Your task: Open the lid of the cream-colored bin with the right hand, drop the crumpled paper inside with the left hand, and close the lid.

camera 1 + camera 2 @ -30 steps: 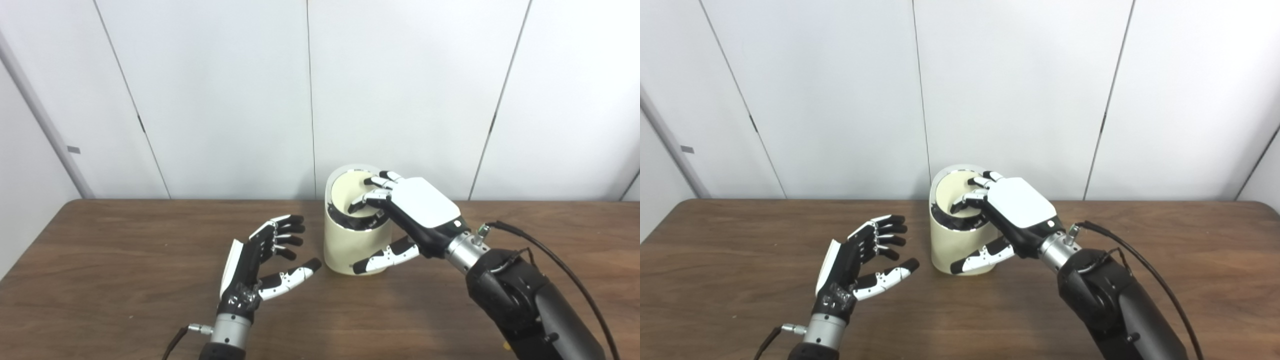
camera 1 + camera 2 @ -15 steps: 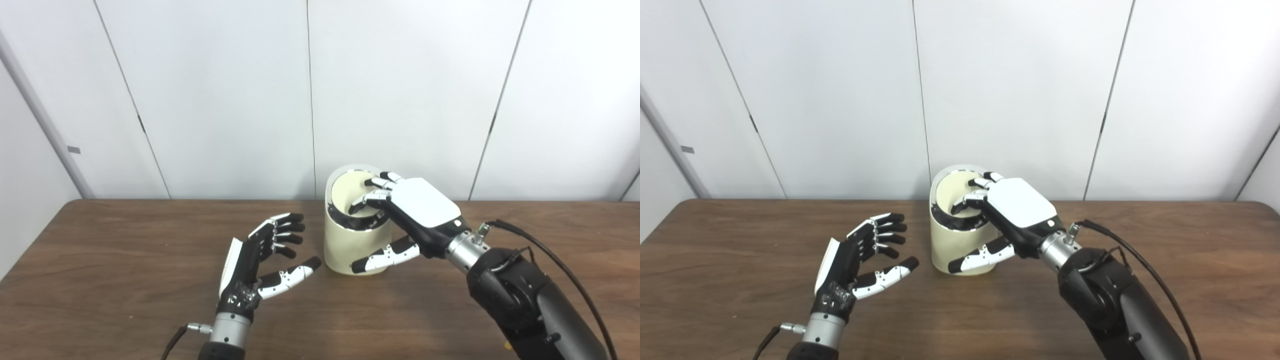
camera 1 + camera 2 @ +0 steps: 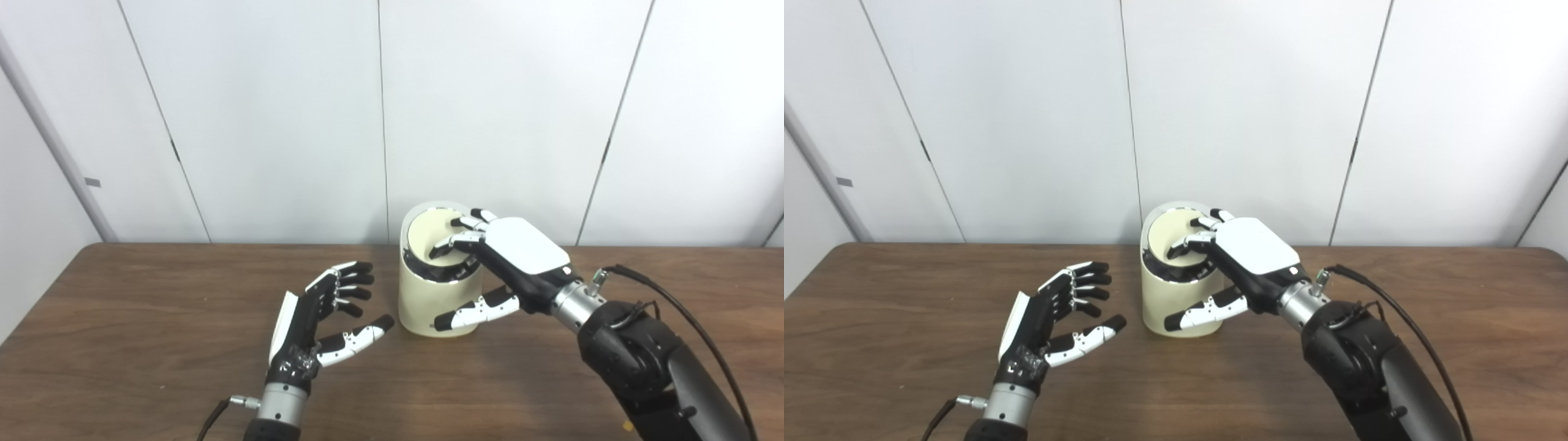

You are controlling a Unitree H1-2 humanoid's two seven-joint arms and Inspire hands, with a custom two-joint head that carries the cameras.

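Our left hand (image 3: 318,324) hovered empty with fingers spread, palm turned inward; our right hand (image 3: 511,260) reached forward, fingers curled downward.

Both views look from head height down across the brown table (image 3: 153,367) toward the white panelled wall (image 3: 1243,110) — two cameras side by side, close to the work. The cream-colored bin (image 3: 422,306) is the landmark: just right of centre in the left eye view, nearly centred in the right eye view. Both share bin, table and wall — offset slightly sideways.
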